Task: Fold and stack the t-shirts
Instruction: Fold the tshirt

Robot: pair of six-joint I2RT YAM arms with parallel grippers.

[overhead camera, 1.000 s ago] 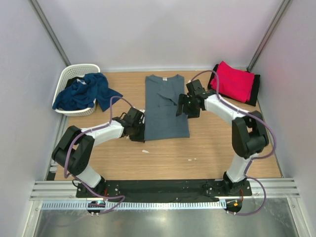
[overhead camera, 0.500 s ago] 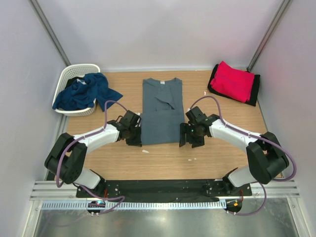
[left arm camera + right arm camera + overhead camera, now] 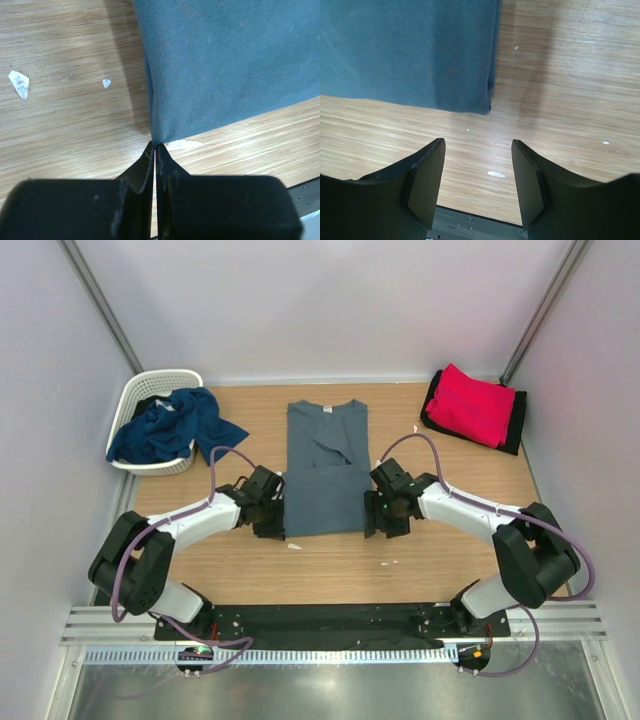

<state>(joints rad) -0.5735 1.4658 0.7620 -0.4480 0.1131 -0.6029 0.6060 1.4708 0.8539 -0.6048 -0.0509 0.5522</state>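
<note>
A slate grey-blue t-shirt (image 3: pixel 325 470) lies folded lengthwise in the middle of the wooden table. My left gripper (image 3: pixel 279 517) sits at its near left corner; in the left wrist view the jaws (image 3: pixel 156 146) are shut, pinching that corner of the cloth (image 3: pixel 225 65). My right gripper (image 3: pixel 373 515) is at the near right corner. Its jaws (image 3: pixel 477 150) stand open over bare wood, with the shirt's corner (image 3: pixel 487 105) just ahead of them and untouched. A folded red t-shirt (image 3: pixel 472 405) rests on a black one (image 3: pixel 515 428) at the back right. A navy t-shirt (image 3: pixel 170 428) spills out of the basket.
A white lattice basket (image 3: pixel 150 382) stands at the back left, against the wall. Small white scraps (image 3: pixel 295 546) lie on the wood near the shirt's front edge. Grey walls close in the table on three sides.
My right arm has swung from the shirt's far right side down to its near right corner. The grey-blue shirt has slid a little to the left with my left gripper.
</note>
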